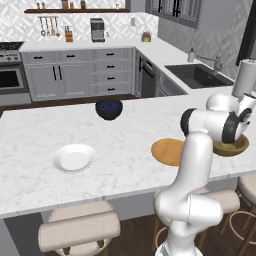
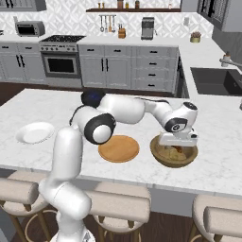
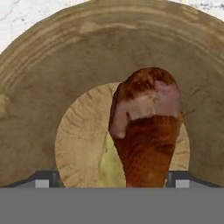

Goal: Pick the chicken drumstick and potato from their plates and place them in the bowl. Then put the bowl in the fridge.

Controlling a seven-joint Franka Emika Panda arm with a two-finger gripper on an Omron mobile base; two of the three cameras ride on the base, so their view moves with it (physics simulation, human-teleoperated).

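My gripper [image 3: 109, 181] hangs just above the tan wooden bowl [image 3: 43, 87], open, its fingertips [image 3: 41, 179] wide apart. The reddish-brown chicken drumstick [image 3: 146, 127] lies inside the bowl, fat end away from me, between the fingertips and touching neither. Part of the yellowish potato [image 3: 111, 168] shows under it on the bowl's floor. In the base views the bowl [image 2: 172, 158] [image 1: 231, 148] stands near the counter's front edge with the gripper [image 2: 177, 142] over it. The white plate [image 1: 74, 157] [image 2: 35, 133] and the wooden plate [image 1: 167, 151] [image 2: 118, 148] are bare. The fridge is out of view.
A dark blue-black bowl [image 1: 108, 108] [image 2: 91, 98] sits farther back on the island. The sink [image 1: 197, 75] is set in the counter at the right. Padded stools [image 1: 80, 227] line the island's near side.
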